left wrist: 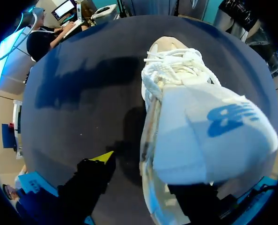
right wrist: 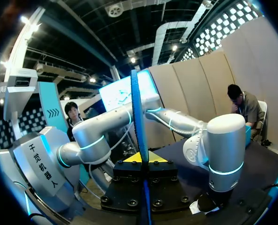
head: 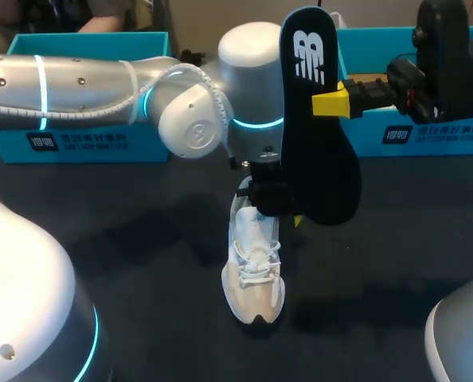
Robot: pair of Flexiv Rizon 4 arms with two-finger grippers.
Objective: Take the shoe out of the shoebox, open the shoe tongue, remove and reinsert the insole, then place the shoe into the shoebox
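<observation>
Shoe (head: 254, 278) on table (head: 125, 255) outside both shoeboxes (head: 85, 142); right fingers (head: 330, 102) grip insole (head: 316, 159).

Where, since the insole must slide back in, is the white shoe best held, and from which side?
At the heel end, from above. The shoe stands sole-down, toe toward the robot, its tongue raised. A heel grip probably leaves the opening free for the insole in the right gripper.

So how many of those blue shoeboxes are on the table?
2. One teal shoebox stands at the table's back left, crossed by the left arm; the other at the back right, partly hidden by the right arm and the insole.
</observation>
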